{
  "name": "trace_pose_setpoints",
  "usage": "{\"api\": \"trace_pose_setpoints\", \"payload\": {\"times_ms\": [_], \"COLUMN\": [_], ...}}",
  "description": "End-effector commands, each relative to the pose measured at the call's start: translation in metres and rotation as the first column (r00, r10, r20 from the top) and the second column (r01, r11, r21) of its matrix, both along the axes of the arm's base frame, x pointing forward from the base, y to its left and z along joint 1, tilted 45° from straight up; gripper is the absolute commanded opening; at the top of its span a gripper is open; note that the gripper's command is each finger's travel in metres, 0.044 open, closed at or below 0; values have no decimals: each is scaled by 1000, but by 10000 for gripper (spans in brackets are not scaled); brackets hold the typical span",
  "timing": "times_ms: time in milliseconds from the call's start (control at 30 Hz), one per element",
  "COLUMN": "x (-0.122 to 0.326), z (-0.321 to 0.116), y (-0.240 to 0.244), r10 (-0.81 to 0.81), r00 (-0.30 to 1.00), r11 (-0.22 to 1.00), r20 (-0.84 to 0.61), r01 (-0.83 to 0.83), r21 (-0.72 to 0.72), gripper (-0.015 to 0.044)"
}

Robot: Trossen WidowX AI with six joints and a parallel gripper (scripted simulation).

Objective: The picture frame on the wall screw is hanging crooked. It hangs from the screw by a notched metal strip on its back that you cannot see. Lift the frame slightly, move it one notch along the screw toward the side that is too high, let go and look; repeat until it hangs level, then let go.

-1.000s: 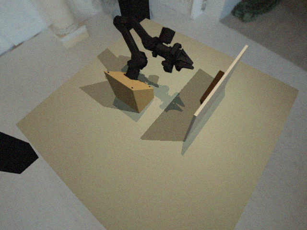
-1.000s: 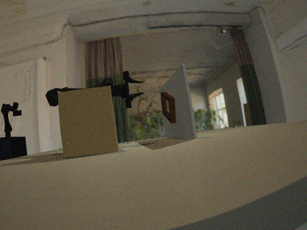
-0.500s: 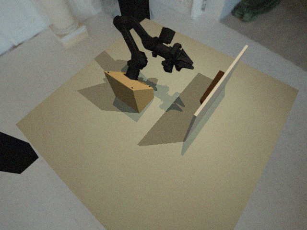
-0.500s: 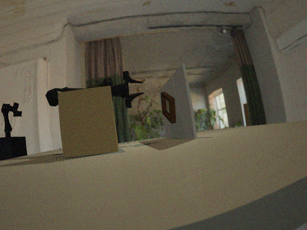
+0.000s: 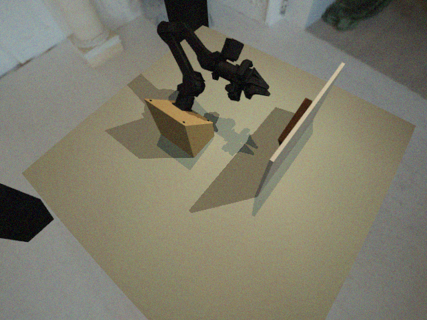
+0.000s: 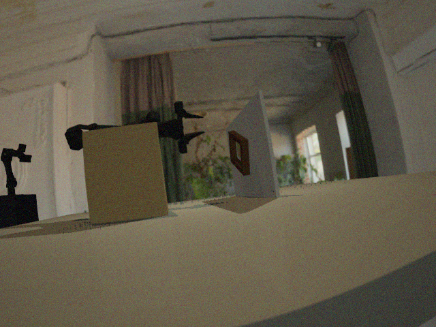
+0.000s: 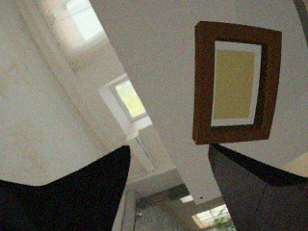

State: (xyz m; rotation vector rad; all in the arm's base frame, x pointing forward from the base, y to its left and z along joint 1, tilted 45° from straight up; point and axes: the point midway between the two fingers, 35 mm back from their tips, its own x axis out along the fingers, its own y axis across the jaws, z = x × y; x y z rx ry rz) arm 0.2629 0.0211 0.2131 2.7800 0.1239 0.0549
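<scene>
1. Closest in, my arm (image 5: pixel 181 57) (image 6: pixel 73 137) rises from a wooden box (image 5: pixel 175 134) (image 6: pixel 122 172), which stands nearer the counter's (image 5: pixel 258 258) (image 6: pixel 246 263) upper-left edge than its right corner in the top view.
2. Farther out along my reach is the pincer (image 5: pixel 269 91) (image 6: pixel 204 124) (image 7: pixel 169 150). It is released, with its fingers parted and nothing between them. It hangs above the counter, pointing at the panel (image 5: pixel 307 113) (image 6: pixel 260 158) (image 7: pixel 159 48) and well short of touching it.
3. Past the fingertips is the frame (image 5: pixel 295 120) (image 6: pixel 245 151) (image 7: pixel 204 87), brown, with a white border and a yellowish middle in my wrist view. It is on the panel's face toward me, clear of the pincer. In the exterior view its top and bottom bars slope down toward the viewer's right, so I read it as crooked. I can't see the screw behind it.
4. The pale panel stands upright behind the frame, over the part of the counter toward the right corner, as I see it from the top.
5. Beyond the counter's top corner, the top view shows a black block (image 5: pixel 186 13); another dark block (image 5: pixel 24 213) lies outside the lower-left edge.
</scene>
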Motion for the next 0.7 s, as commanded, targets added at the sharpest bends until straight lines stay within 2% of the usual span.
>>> {"api": "trace_pose_setpoints", "payload": {"times_ms": [0, 200, 667], "x": [2, -6, -7], "z": [-15, -45, -46], "y": [13, 41, 41], "r10": [4, 1, 1], "r00": [1000, 1000, 1000], "r11": [1000, 1000, 1000], "r20": [-13, -17, -18], "r01": [-4, -1, 0], "r21": [3, 8, 8], "gripper": [260, 260, 260]}}
